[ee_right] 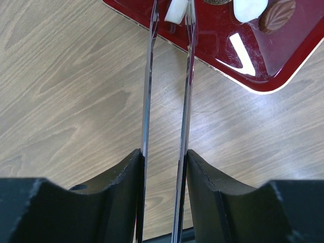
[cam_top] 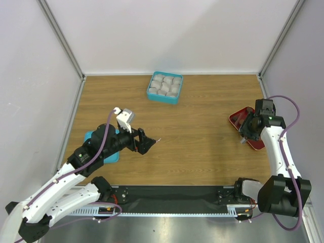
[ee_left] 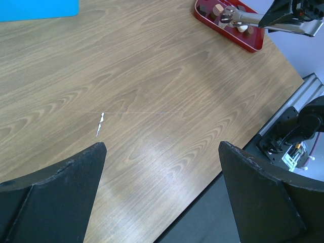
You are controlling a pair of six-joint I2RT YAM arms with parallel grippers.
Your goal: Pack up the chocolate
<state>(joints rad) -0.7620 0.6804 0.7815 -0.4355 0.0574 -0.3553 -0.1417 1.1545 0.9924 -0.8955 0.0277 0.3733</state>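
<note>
From above, your left gripper [cam_top: 148, 143] hangs over the wooden table [cam_top: 202, 131] at the near left. It is well apart from the red tray [cam_top: 235, 119] at the right edge, where your right gripper [cam_top: 248, 130] sits over the tray. The teal box [cam_top: 162, 99] with its paper cups [cam_top: 166, 85] lies at the far side, away from both arms.

Through the left wrist camera, the two fingers [ee_left: 61, 202] are spread wide with nothing between them. The chocolate [ee_left: 218, 9] shows as small pieces in the tray at the top right, well apart from this gripper.

Through the right wrist camera, your right fingers [ee_right: 121, 187] are pinched in on the long metal tweezers [ee_right: 147, 101], which run forward over the tray's rim. One pale piece of chocolate [ee_right: 176, 11] sits right between the tweezer tips (whether they actually press it, you cannot tell). Another pale piece and a dark leaf-shaped one lie near it to the right.
</note>
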